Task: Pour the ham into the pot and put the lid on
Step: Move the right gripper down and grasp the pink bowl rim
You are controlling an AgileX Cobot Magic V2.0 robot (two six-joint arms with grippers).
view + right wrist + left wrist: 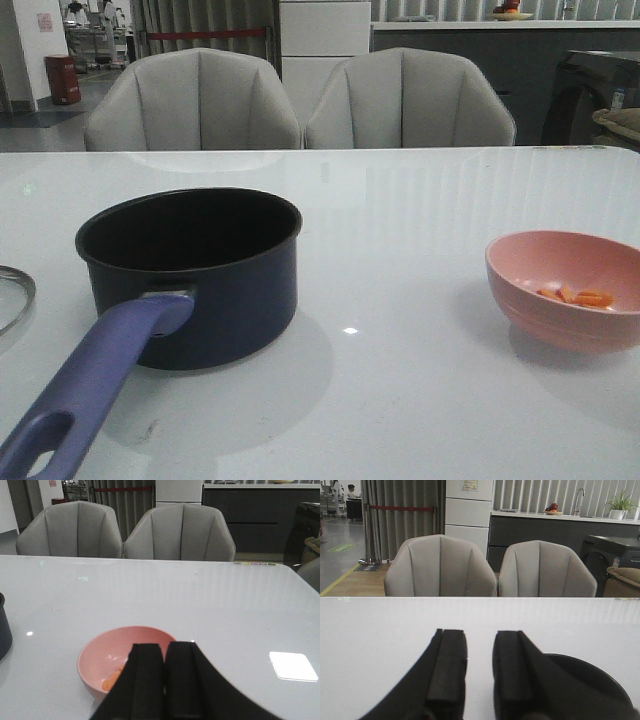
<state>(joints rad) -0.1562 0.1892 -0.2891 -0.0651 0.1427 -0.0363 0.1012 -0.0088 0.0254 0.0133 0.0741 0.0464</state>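
The dark navy pot (195,270) stands left of centre on the white table, its purple-blue handle (95,385) pointing toward me. The pink bowl (555,320) sits at the right with a few orange-pink ham pieces (580,296) inside. Only an edge of the glass lid (12,295) shows at the far left. No gripper shows in the front view. In the left wrist view my left gripper (480,636) is open and empty, with the pot's rim (600,672) just behind one finger. In the right wrist view my right gripper (165,647) is nearly shut, close before the bowl (102,655) and ham (111,681).
Two grey chairs (300,100) stand behind the table's far edge. A sliver of the pot (4,630) shows at the side of the right wrist view. A dark cabinet (595,95) stands at the back right.
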